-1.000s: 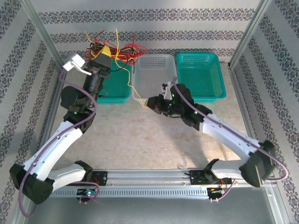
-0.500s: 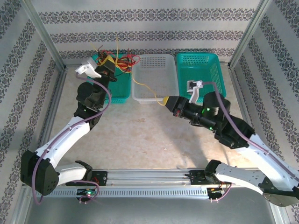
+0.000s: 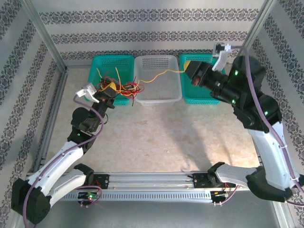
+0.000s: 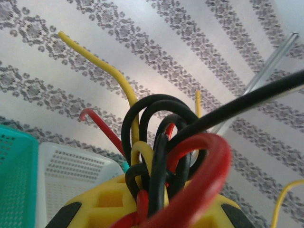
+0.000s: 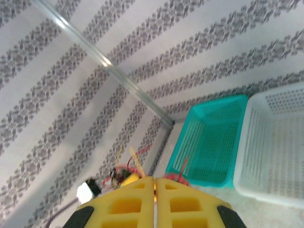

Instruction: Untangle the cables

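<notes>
My left pincer point(image 3: 110, 89) is clamped on the tangle of thin red, black and yellow cables point(image 3: 122, 87), held at 10 o'clock over the front edge of the left teal plastic mesh basket point(image 3: 114, 61). My right pincer point(image 3: 190, 66), pressed together at 1 o'clock, pinches one yellow cable point(image 3: 166, 72) running out of that tangle. This strand spans the white plastic mesh basket point(image 3: 156, 100) at 12 o'clock, reaching over the right teal plastic mesh basket point(image 3: 192, 95).

Expect light, springy wire with slick insulation that snags at loops. Grip near a free end, never mid-knot. Nothing appears to lie in the white basket. The teal baskets' floors are partly hidden.
</notes>
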Controlling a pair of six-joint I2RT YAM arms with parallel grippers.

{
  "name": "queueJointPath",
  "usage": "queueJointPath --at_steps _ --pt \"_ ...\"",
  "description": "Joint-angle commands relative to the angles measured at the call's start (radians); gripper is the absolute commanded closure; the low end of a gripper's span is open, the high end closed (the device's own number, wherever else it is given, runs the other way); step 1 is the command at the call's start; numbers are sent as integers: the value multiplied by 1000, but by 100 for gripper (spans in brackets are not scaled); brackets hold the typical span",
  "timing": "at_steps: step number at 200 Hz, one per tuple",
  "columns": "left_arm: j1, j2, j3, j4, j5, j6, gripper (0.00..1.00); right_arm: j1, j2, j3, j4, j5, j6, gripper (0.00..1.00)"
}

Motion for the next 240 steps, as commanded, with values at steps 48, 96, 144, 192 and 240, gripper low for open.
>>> queueJointPath --at_steps 48,96,144,192,240 --pt "25 -103 -140 6 336 -171 100 -180 290 414 -39 -154 -15 100" --pt "27 -137 -326 298 332 -331 100 -275 509 627 -131 -123 -2 100" --pt "27 -123 -275 367 544 -449 100 -315 528 511 -107 -74 -16 100" --pt "26 -173 -218 462 581 -607 100 -354 524 413 -78 -104 -26 100" --pt "27 -191 -95 469 527 -660 100 -371 388 62 83 -125 -11 100"
